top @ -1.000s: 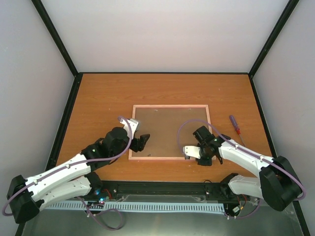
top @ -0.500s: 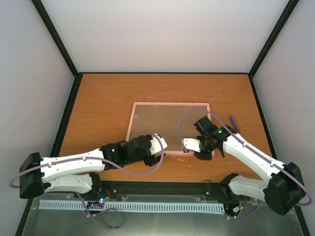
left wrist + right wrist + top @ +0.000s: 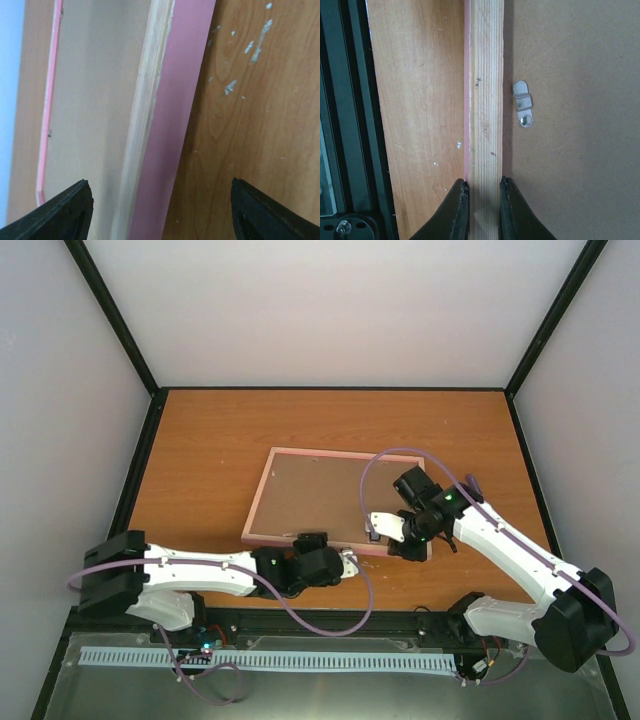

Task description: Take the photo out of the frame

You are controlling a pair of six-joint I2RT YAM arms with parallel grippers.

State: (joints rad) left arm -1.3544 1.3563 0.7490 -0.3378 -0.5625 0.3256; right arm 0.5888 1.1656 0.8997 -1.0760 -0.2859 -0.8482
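Note:
The frame (image 3: 310, 495) is back-up and skewed, its near side held up off the table, brown hardboard showing inside a pink border. My right gripper (image 3: 385, 536) is shut on its near rim close to the right corner; in the right wrist view the fingers (image 3: 460, 212) pinch the pale wood rim (image 3: 485, 100) from both sides. My left gripper (image 3: 310, 540) is open at the near rim; in the left wrist view its fingertips (image 3: 70, 210) stand wide on either side of the pink edge (image 3: 175, 125), not touching it. The photo is hidden inside the frame.
A metal turn clip (image 3: 522, 102) sits on the hardboard back (image 3: 570, 150) just inside the rim. A purple-handled screwdriver (image 3: 472, 483) lies on the table right of the frame, partly behind my right arm. Black rails line the table's near edge (image 3: 350, 125).
The frame has turned skew, its near left corner shifted toward the left. My left arm swung right to the near rim. My right gripper moved up with the rim in its grip.

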